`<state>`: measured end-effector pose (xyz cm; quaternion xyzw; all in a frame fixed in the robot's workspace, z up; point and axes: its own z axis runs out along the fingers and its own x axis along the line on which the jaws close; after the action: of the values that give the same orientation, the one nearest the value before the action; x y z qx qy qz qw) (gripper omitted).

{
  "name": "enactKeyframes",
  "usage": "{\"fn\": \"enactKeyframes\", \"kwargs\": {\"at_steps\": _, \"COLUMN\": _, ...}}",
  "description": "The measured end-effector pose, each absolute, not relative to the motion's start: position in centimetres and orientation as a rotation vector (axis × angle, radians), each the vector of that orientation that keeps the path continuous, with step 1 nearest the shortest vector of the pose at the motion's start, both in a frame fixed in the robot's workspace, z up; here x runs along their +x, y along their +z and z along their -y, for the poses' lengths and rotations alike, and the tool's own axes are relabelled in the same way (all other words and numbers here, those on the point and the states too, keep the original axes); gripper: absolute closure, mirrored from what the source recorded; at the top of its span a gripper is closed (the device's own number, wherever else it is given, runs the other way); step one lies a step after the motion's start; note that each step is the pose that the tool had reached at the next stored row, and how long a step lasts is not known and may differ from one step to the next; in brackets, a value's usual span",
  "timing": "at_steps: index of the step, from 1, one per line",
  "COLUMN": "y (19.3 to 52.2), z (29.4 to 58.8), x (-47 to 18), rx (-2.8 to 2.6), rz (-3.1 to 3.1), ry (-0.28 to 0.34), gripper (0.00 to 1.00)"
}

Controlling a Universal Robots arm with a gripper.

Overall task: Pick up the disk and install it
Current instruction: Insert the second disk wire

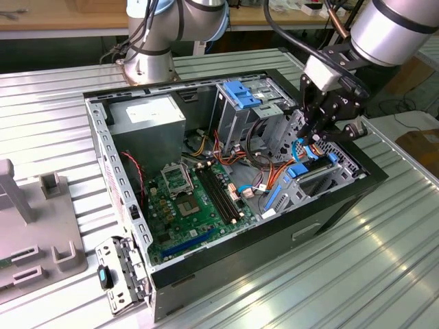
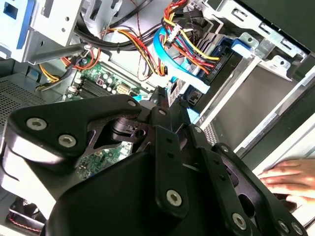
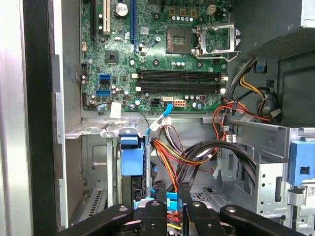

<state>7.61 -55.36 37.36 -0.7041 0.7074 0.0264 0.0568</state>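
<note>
Disk [image 1: 312, 171], blue-railed and dark between its rails, sits low in the bay at the computer case's [image 1: 206, 271] corner on the exterior view's right, wires bunched against it. Down comes the arm from the upper right, pincer [image 1: 317, 133] dipped into the case right above the disk; its fingers are slightly apart. Tight quarters: drive cage [image 1: 240, 110] just beside, orange and yellow cables [image 3: 187, 157] crowding. A person's hand [image 2: 290, 179] rests beyond the case edge.
</note>
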Motion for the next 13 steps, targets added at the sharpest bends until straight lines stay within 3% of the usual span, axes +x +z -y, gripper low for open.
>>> {"fn": "enactKeyframes", "kwargs": {"at_steps": 13, "y": 37.4, "z": 54.0, "x": 8.8, "rx": -2.138, "rz": -2.157, "ry": 0.092, "gripper": 0.76}}
